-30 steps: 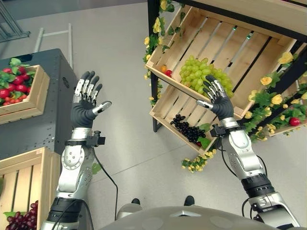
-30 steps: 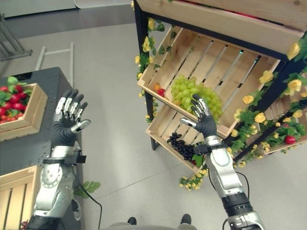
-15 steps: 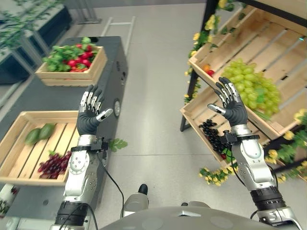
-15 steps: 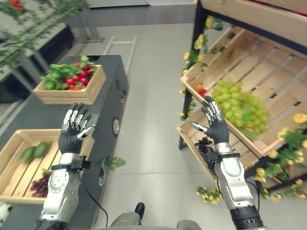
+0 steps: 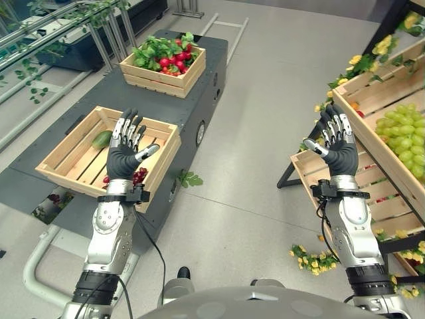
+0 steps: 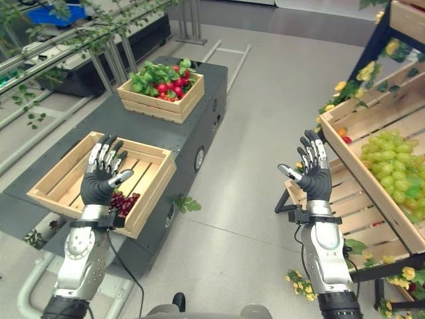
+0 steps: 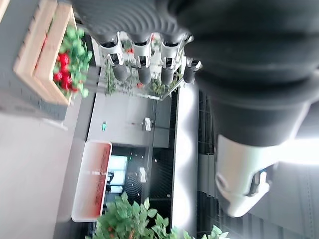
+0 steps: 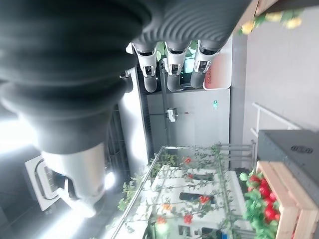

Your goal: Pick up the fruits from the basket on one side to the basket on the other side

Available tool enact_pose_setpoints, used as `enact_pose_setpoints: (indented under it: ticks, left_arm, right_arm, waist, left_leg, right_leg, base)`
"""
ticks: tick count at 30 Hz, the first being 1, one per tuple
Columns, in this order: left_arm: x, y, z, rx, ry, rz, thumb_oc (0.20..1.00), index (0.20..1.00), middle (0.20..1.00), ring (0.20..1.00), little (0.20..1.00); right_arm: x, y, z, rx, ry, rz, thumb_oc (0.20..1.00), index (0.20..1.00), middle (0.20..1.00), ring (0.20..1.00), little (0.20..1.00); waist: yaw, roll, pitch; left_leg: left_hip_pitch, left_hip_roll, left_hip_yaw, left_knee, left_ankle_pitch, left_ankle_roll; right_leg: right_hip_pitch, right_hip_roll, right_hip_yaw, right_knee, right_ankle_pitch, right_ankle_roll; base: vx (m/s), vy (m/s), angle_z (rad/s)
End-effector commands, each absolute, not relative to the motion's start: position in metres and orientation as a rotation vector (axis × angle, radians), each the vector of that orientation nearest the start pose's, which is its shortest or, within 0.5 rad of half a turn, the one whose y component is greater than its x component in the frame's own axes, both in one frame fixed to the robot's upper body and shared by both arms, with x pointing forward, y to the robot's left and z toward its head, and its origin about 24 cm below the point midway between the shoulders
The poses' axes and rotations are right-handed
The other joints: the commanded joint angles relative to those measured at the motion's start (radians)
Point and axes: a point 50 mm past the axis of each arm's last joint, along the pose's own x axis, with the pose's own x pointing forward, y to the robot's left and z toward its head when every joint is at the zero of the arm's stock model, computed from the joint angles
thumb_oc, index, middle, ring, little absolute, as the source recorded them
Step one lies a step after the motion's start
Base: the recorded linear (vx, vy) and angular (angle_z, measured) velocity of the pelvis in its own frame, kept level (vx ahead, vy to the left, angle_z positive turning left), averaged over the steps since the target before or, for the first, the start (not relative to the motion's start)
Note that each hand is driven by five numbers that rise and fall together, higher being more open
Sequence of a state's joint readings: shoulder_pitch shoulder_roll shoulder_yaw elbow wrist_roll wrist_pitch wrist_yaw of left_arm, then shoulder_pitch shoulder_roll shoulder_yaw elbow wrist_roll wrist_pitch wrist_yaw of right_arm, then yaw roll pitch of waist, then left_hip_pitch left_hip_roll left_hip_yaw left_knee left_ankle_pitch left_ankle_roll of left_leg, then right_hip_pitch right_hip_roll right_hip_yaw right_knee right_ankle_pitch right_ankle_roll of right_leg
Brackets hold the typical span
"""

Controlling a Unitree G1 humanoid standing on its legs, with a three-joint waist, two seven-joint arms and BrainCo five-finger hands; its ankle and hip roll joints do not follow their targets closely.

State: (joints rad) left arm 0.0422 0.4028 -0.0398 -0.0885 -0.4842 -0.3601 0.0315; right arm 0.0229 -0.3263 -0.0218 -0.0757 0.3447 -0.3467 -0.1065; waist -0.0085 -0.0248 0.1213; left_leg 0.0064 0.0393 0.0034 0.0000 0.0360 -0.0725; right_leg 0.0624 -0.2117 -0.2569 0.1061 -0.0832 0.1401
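A: What changed?
B: The view has swung left. Left hand and right hand stay raised, fingers spread, empty.

A: Fruit?
B: Green grapes remain in the right shelf crate; left wooden crate awaits more.

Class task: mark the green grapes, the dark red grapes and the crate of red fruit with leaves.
green grapes (image 6: 388,166), right eye view, middle of the bunch
dark red grapes (image 6: 125,201), right eye view, bunch beside the wrist
crate of red fruit (image 5: 154,80), left eye view, front wooden wall
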Motion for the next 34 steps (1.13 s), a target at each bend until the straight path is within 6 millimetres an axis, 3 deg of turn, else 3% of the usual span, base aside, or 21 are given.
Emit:
enact_pose_setpoints:
  ticks: [1, 5, 8, 10, 14, 22, 34]
  left_arm:
    - [0.244, 0.214, 0.127, -0.035, -0.539, -0.041, 1.0, 1.0, 1.0, 1.0, 1.0]
    - [0.244, 0.216, 0.134, 0.037, -0.569, -0.056, 1.0, 1.0, 1.0, 1.0, 1.0]
    - [0.245, 0.216, 0.134, 0.048, -0.567, -0.05, 1.0, 1.0, 1.0, 1.0, 1.0]
    - [0.245, 0.215, 0.133, 0.065, -0.569, -0.048, 1.0, 1.0, 1.0, 1.0, 1.0]
    - [0.244, 0.212, 0.129, 0.031, -0.554, -0.067, 1.0, 1.0, 1.0, 1.0, 1.0]
    - [0.245, 0.204, 0.128, -0.01, -0.552, -0.099, 1.0, 1.0, 1.0, 1.0, 1.0]
    - [0.242, 0.202, 0.123, -0.064, -0.535, -0.093, 1.0, 1.0, 1.0, 1.0, 1.0]
  right_arm:
    - [0.244, -0.211, 0.128, -0.035, -0.555, -0.076, 1.0, 1.0, 1.0, 1.0, 1.0]
    - [0.253, -0.202, 0.126, -0.02, -0.548, -0.058, 1.0, 1.0, 1.0, 1.0, 1.0]
    - [0.258, -0.196, 0.125, 0.014, -0.546, -0.041, 1.0, 1.0, 1.0, 1.0, 1.0]
    - [0.255, -0.198, 0.121, 0.013, -0.531, -0.046, 1.0, 1.0, 1.0, 1.0, 1.0]
    - [0.25, -0.208, 0.113, 0.028, -0.504, -0.09, 1.0, 1.0, 1.0, 1.0, 1.0]
    - [0.246, -0.216, 0.11, 0.015, -0.493, -0.133, 1.0, 1.0, 1.0, 1.0, 1.0]
    - [0.241, -0.217, 0.106, 0.016, -0.471, -0.12, 1.0, 1.0, 1.0, 1.0, 1.0]
  waist:
    - [-0.001, 0.011, -0.009]
    - [0.018, 0.001, 0.0]
    - [0.032, 0.003, 0.016]
    - [0.024, -0.011, 0.013]
    - [0.018, -0.025, -0.01]
    - [0.01, -0.032, -0.041]
    - [-0.008, -0.029, -0.055]
  left_leg:
    - [-0.001, 0.031, 0.003, 0.038, -0.074, -0.005]
    - [-0.005, -0.011, 0.034, 0.023, -0.087, 0.033]
    - [0.001, -0.011, 0.065, 0.013, -0.085, 0.048]
    - [0.004, -0.024, 0.068, 0.012, -0.087, 0.051]
    - [0.006, -0.028, 0.059, 0.003, -0.084, 0.049]
    - [0.027, -0.007, 0.068, -0.01, -0.08, 0.021]
    - [0.054, 0.004, 0.073, -0.01, -0.075, 0.014]
  right_leg:
    - [-0.028, -0.018, 0.028, -0.029, 0.081, 0.004]
    - [-0.091, -0.064, 0.066, 0.049, 0.101, 0.034]
    - [-0.146, -0.038, 0.054, 0.134, 0.097, 0.037]
    - [-0.141, 0.015, 0.077, 0.088, 0.084, 0.025]
    - [-0.1, 0.042, 0.119, -0.004, 0.087, 0.014]
    - [-0.021, 0.039, 0.081, -0.133, 0.118, 0.013]
    - [0.012, 0.051, 0.085, -0.142, 0.111, -0.002]
  base:
    - [0.01, 0.31, 0.03]
    - [-0.01, 0.238, -0.21]
    - [-0.01, 0.171, -0.57]
    - [0.06, 0.066, -0.35]
    - [0.07, -0.031, -0.02]
    - [0.06, -0.059, 0.09]
    - [0.03, -0.021, 0.02]
